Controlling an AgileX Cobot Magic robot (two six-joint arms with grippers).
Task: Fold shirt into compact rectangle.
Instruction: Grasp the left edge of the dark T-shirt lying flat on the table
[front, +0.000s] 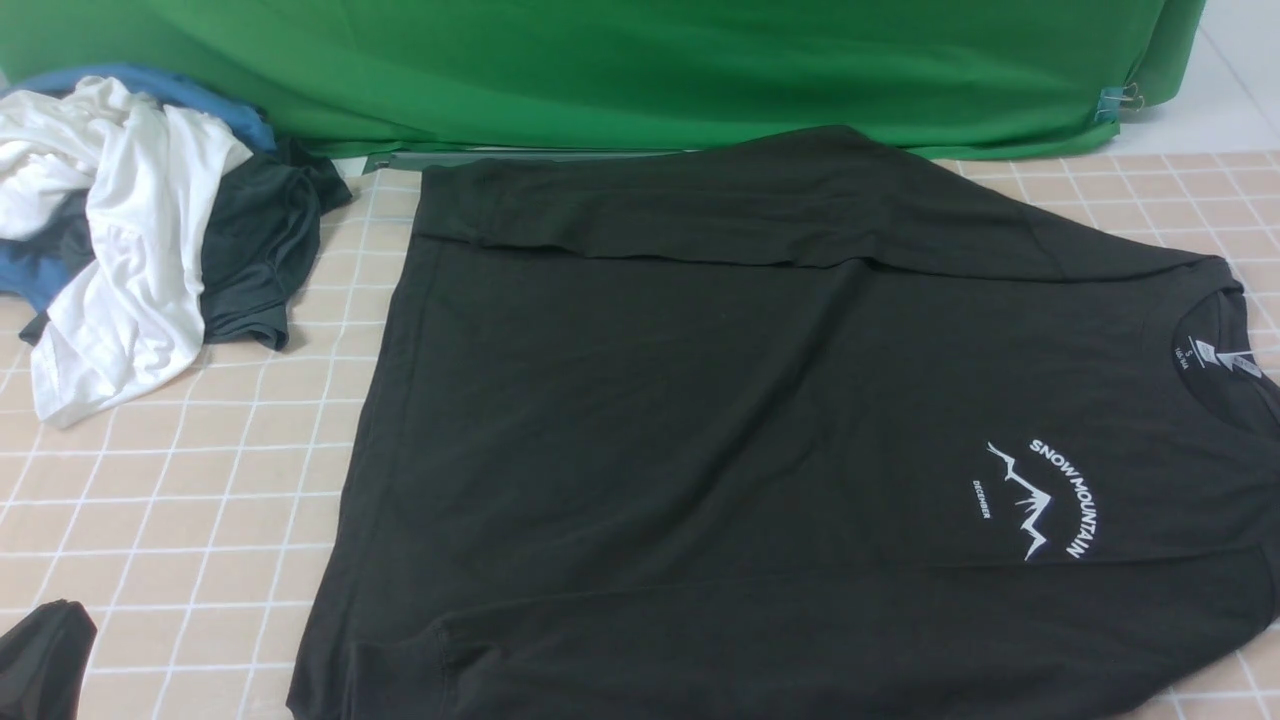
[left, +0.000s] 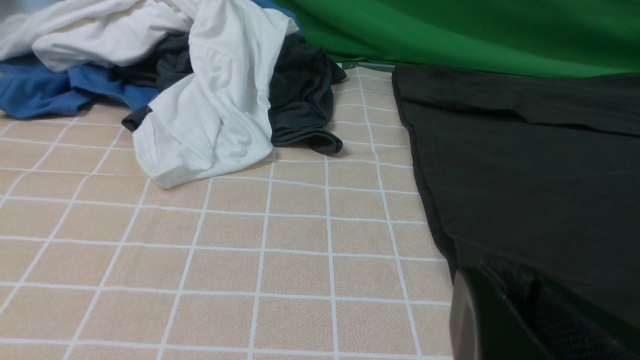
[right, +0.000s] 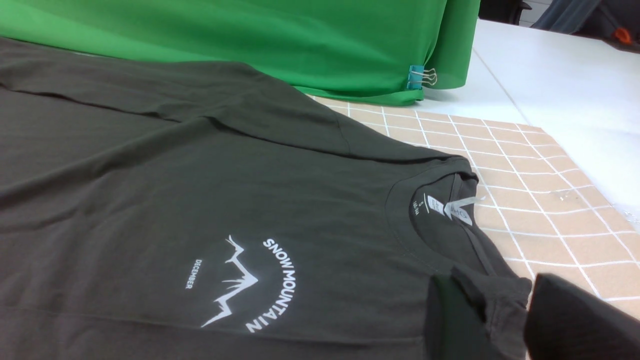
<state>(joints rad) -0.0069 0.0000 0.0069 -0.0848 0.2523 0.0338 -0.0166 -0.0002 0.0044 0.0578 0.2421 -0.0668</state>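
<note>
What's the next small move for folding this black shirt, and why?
Probably bring the left claw across to the shirt's near hem corner and pinch it. The right claw hovers part open beside the collar, while the left one sits shut over the mat, clear of the shirt. With both ends of the near edge held, the fold should go over evenly.
</note>
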